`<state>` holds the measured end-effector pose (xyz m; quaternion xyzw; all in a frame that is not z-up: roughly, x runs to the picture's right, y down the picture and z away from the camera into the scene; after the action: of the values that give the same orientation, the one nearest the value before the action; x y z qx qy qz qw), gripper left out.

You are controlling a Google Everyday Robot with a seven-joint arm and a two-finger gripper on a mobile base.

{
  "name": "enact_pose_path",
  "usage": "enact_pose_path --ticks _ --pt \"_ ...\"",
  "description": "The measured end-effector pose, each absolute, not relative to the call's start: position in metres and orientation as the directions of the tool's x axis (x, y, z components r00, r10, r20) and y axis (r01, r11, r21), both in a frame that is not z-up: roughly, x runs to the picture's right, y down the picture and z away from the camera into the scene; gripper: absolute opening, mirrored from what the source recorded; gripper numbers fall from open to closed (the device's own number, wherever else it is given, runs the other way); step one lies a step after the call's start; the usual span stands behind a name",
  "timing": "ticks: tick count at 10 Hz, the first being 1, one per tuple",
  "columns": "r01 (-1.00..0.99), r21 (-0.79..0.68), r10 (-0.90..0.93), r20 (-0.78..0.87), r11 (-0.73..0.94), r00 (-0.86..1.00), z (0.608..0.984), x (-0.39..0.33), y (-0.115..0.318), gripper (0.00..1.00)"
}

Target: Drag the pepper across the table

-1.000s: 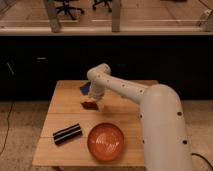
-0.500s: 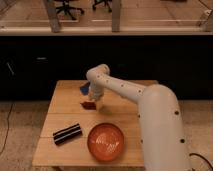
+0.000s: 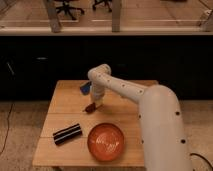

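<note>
In the camera view, the white arm reaches down over the middle of the light wooden surface point(image 3: 62, 102), its gripper point(image 3: 96, 103) set low right at the pepper point(image 3: 90, 107), which lies near the centre, behind the orange bowl point(image 3: 106, 141) and the black striped bar point(image 3: 67, 133), in front of the blue pad point(image 3: 86, 88). Whether the gripper is spread or pinching the pepper I cannot tell. Judging by this, contact looks made or close, while most of the drag across the surface is left to do.
</note>
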<state>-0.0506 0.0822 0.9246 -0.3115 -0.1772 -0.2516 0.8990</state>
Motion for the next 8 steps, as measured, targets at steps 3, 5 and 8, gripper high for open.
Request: enact_pose_path --ticks 3,5,8 --pt "0.531 -0.482 -0.315 0.459 0.697 0.83 0.924 -0.018 0.077 0.01" --pt "0.52 -0.486 -0.305 0.456 0.702 0.836 0.924 -0.019 0.076 0.01" --pt "0.489 -0.503 -0.282 0.434 0.713 0.856 0.921 0.014 0.076 0.01"
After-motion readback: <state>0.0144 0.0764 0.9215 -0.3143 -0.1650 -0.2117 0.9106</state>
